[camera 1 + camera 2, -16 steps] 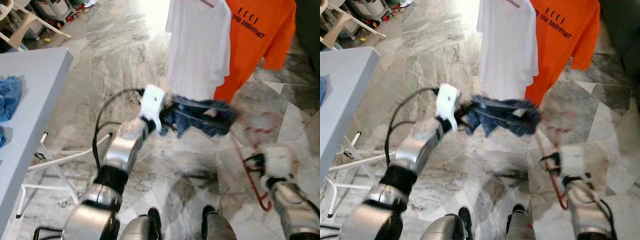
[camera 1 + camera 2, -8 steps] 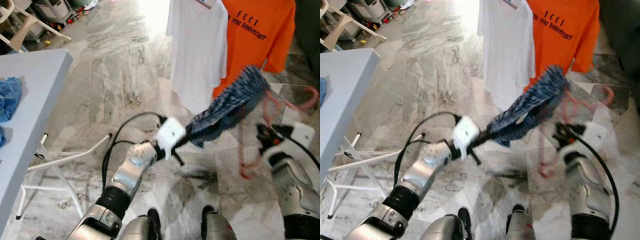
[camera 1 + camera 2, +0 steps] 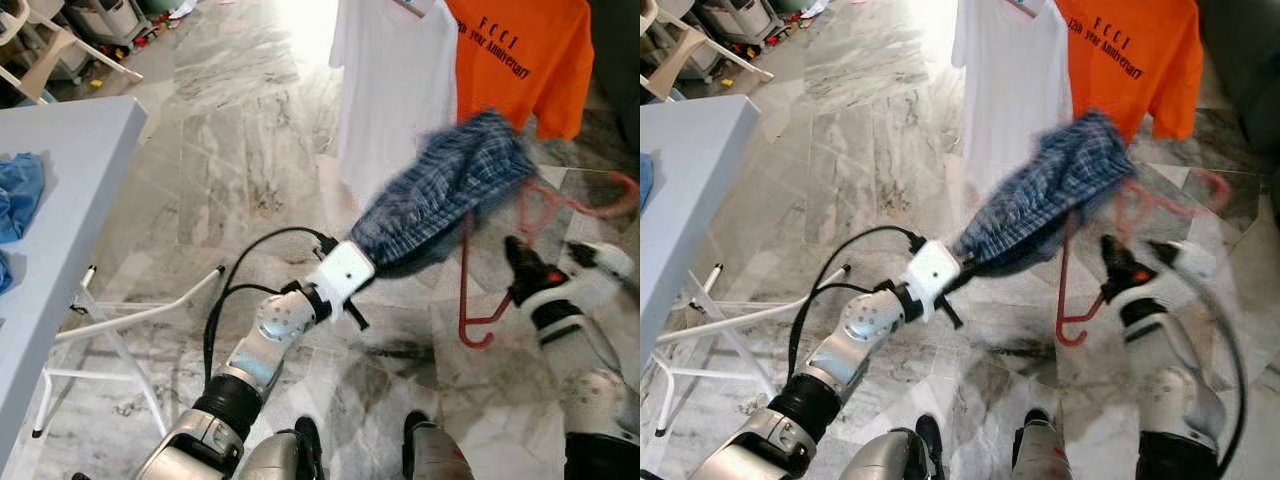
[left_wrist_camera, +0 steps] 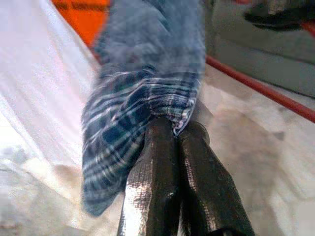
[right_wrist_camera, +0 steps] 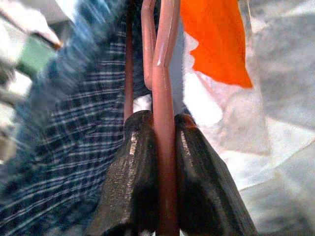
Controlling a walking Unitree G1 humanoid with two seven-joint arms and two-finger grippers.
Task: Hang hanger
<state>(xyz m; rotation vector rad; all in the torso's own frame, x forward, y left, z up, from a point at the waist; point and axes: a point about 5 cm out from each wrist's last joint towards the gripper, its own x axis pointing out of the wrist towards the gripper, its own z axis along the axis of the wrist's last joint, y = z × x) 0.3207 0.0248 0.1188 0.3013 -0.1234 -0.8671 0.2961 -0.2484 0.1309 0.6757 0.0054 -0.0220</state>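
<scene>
Over marble floor, left gripper pinching checked shirt and right gripper clamping red hanger could tug the cloth off it.

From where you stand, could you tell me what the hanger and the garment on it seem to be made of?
Hanger: thin red rod, smooth with a slight sheen, probably plastic or coated wire; which, I cannot tell. Garment: soft woven cloth, likely cotton, matte, with a blue plaid pattern; it folds and droops.

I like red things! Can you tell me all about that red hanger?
The red hanger looks like thin plastic, with a curled hook at its low end. It hangs in the air above the marble floor. The right gripper is shut on one bar. A blue checked cloth is draped on it, and the left gripper pinches that cloth.
</scene>
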